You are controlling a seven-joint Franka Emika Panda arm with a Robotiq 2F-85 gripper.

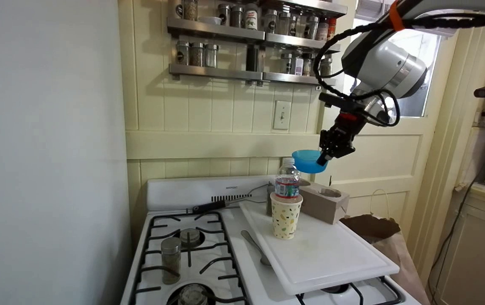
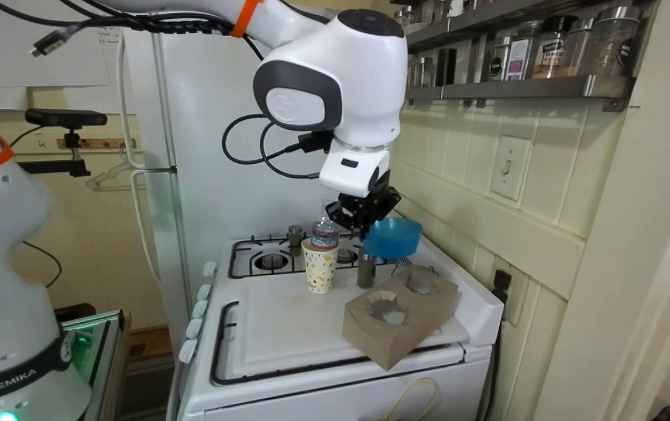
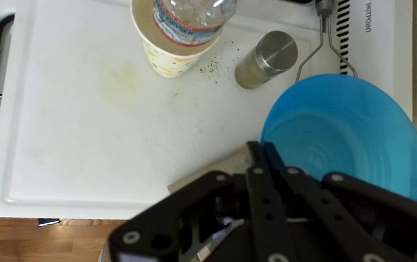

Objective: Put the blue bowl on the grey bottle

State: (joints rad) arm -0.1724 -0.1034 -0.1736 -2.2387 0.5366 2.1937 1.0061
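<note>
The end effector (image 3: 263, 145) is pinching the rim of the blue bowl (image 3: 343, 134); its fingertips (image 3: 253, 148) are pressing together with the thin plastic wall between them. The bowl is hanging in the air, opening facing up, off to one side of the fingers. In the wrist view it is appearing over a back corner of the white cutting board (image 3: 95, 127) and part of the stove's back panel (image 1: 178, 195).

The clear bottle (image 1: 287, 186), red-and-blue label showing, is standing upright inside the cream patterned cup (image 1: 286, 220); the cup wall is hiding its base. In an exterior view the bottle's top is overlapping the bowl's edge, but the wrist view is showing the two well apart.

The cup is standing on the board, and the board is lying on the table (image 1: 255, 275), a white stove top. A metal-lidded jar (image 3: 266, 60) is standing on the board near the cup, dark specks (image 3: 212, 67) lying between them. A brown cardboard holder (image 2: 413, 310) with two round openings is sitting at the board's edge. A spoon (image 1: 256, 248) is lying just beside the board. A black-handled utensil (image 1: 210, 206) is resting by the back panel. Another jar (image 1: 170, 259) is standing near a round burner (image 1: 185, 235). Metal shelves (image 1: 217, 72) on the wall are holding spice jars (image 1: 198, 55). A paper bag (image 1: 399, 250) is standing beside the stove.
</note>
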